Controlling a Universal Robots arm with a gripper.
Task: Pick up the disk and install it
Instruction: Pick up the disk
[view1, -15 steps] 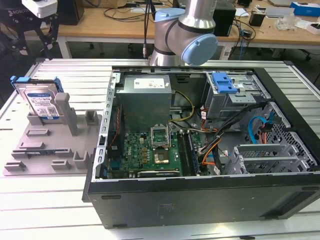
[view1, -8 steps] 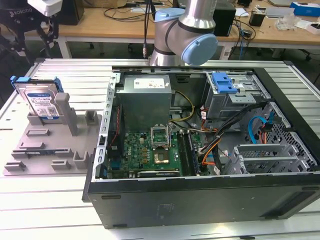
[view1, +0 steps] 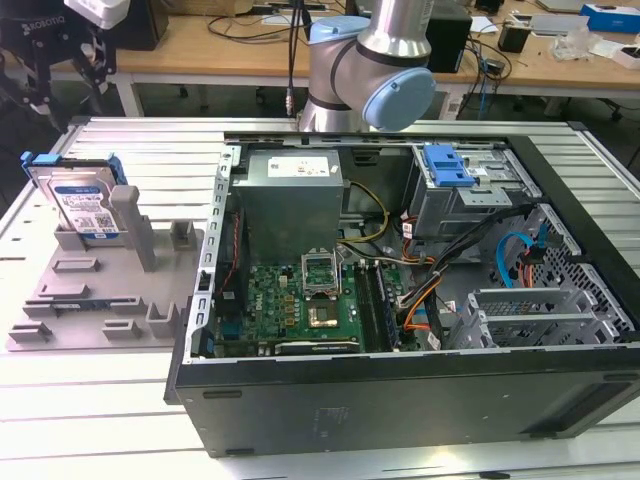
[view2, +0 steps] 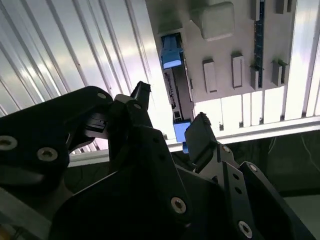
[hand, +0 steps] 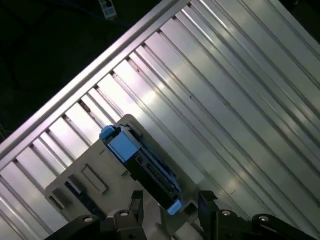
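The disk (view1: 84, 204), silver-grey with a white-and-blue label and a blue carrier frame, stands on edge in a slot of the grey fixture (view1: 110, 290) at the exterior view's left. My gripper (view1: 66, 66) hangs well above it. In both wrist views I look down on the disk's thin edge (view2: 178, 95) (hand: 146, 169), with blue frame ends at either tip. The gripper (view2: 171, 112) (hand: 171, 202) is open, its two black fingers (view2: 200, 131) standing apart on either side of the disk's line, with nothing between them.
An open computer case (view1: 560, 300) lies at the exterior view's right, with a motherboard (view1: 300, 300), cables and a drive cage bearing a blue tab (view1: 447, 165). A grey post (view1: 127, 215) stands right beside the disk. The ribbed metal tabletop (view1: 150, 150) surrounds the fixture.
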